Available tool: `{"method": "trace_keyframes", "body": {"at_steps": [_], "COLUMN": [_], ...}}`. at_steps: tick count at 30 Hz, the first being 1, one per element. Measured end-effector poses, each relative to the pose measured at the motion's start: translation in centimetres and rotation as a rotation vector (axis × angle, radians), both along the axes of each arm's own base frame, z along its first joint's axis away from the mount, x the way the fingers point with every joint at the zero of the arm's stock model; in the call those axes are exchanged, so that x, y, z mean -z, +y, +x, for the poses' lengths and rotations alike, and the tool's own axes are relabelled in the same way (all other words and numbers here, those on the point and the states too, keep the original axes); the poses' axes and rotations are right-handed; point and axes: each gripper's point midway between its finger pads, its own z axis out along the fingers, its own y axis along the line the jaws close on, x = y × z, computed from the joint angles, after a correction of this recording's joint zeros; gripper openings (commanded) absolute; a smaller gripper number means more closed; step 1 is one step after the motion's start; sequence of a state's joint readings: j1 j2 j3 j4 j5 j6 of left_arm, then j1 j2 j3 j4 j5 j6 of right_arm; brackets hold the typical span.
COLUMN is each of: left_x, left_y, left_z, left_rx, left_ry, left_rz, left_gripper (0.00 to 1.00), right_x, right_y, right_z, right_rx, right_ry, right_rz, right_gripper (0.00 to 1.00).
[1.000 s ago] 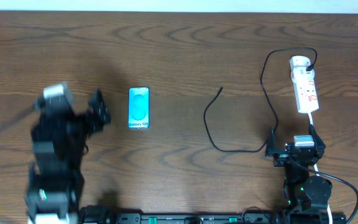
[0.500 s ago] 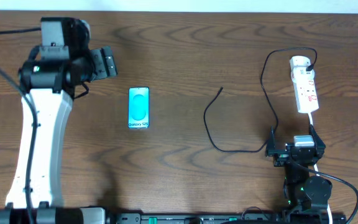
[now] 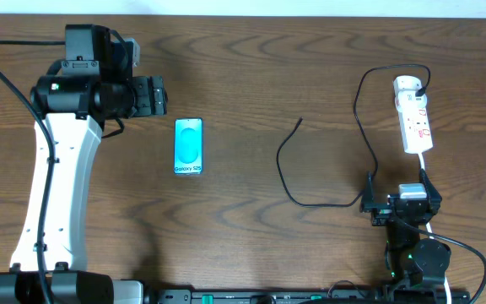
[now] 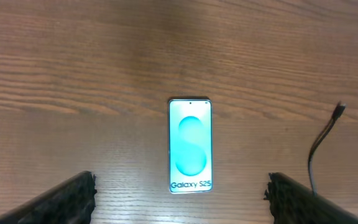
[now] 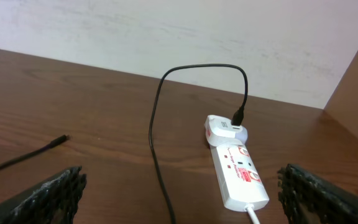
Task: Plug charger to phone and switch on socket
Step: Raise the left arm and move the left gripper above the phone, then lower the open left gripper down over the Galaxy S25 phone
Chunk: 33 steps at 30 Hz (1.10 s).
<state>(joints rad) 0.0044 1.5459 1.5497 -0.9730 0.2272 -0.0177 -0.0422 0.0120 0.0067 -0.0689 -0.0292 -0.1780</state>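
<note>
My left pincer [image 3: 157, 95] hangs released and empty just beside the phone [image 3: 188, 146], which lies face-up on the worktop [image 3: 243, 67]. The charger [image 3: 287, 173] lies further right, its tip well apart from the phone. My right pincer [image 3: 397, 179] gapes empty near the socket [image 3: 414, 118].

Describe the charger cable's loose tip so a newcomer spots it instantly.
On the brown wooden table, look between the teal-screened phone and the white power strip. A thin black cable loops out from the strip's far end; its loose tip lies on bare wood near the table's middle. It's the only cable end in view plugged into nothing.
</note>
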Motion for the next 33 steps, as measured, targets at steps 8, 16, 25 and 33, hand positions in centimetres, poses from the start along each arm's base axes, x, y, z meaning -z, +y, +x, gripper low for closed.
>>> {"method": "trace_keyframes", "body": {"at_steps": [8, 16, 25, 33], "left_x": [-0.1, -0.2, 6.2, 10.9], "left_y": [-0.1, -0.6, -4.5, -5.0], "left_z": [0.1, 0.6, 1.1, 1.3], "left_rx": [0.015, 0.028, 0.123, 0.091], "left_ry": [-0.008, -0.025, 0.166, 0.289], "left_rz": [0.004, -0.003, 0.014, 0.080], "left_gripper": [0.98, 0.98, 0.98, 0.98], "right_x": [0.0, 0.0, 0.0, 0.0], "right_y": [0.0, 0.0, 0.0, 0.0], "right_z": [0.0, 0.0, 0.0, 0.0], "right_rx": [0.000, 0.000, 0.000, 0.000], "right_ry": [0.000, 0.000, 0.000, 0.000], "right_rz": [0.000, 0.000, 0.000, 0.000], "right_gripper": [0.99, 0.99, 0.99, 0.99]}}
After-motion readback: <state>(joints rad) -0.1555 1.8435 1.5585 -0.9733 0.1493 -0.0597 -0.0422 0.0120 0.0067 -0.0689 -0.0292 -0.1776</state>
